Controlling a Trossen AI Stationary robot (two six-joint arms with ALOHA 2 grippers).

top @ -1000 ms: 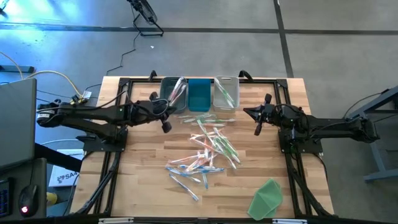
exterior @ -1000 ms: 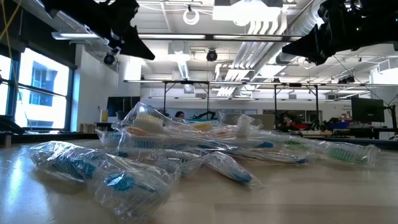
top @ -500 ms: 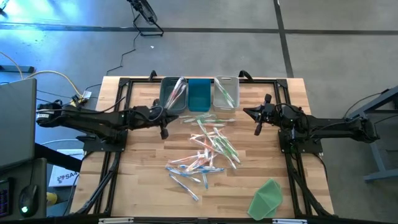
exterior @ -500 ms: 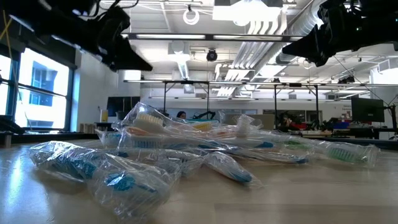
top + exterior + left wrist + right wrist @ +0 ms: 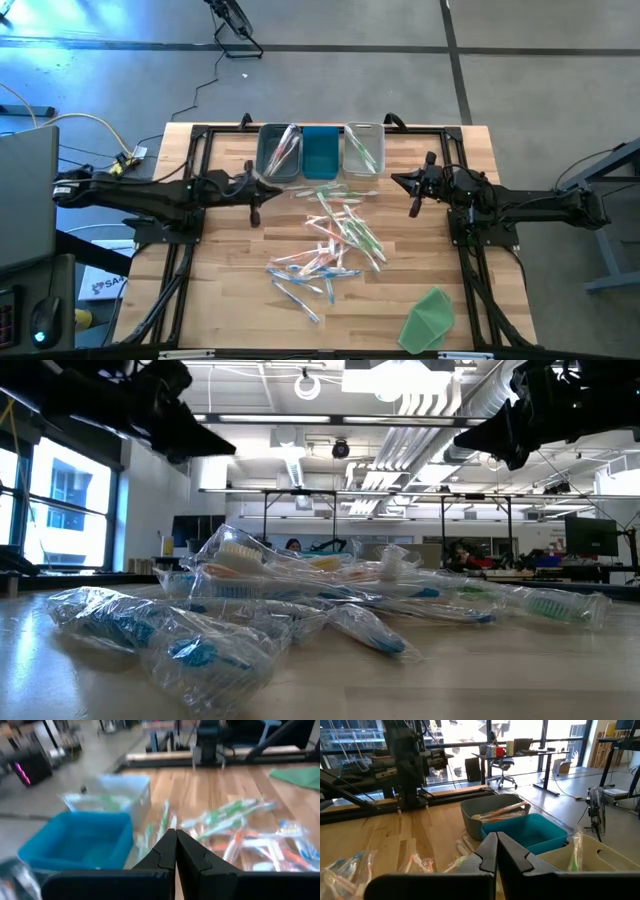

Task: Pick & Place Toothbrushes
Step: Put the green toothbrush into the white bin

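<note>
Several wrapped toothbrushes [image 5: 335, 240] in pink, blue and green lie in a loose pile on the middle of the wooden table; the low view shows the toothbrushes [image 5: 300, 595] close up. More toothbrushes stick out of the grey bin [image 5: 278, 152] and the pale bin [image 5: 364, 148]. My left gripper [image 5: 252, 212] hovers shut and holding nothing, left of the pile and near the grey bin; its shut fingers [image 5: 175, 845] point across the table. My right gripper [image 5: 413, 205] hovers shut and holding nothing, right of the pile, its shut fingers [image 5: 496, 847] facing the bins.
Three bins stand in a row at the table's far edge: grey, blue [image 5: 321, 152] and pale. A folded green cloth [image 5: 430, 318] lies at the near right corner. Black frame rails run along the table's left and right sides. Bare wood lies near the front left.
My left gripper has drawn back from the grey bin toward the table's near edge, sinking a little and tipping up from a downward slant to nearly level. It stays shut. The toothbrushes and my right arm have kept still.
</note>
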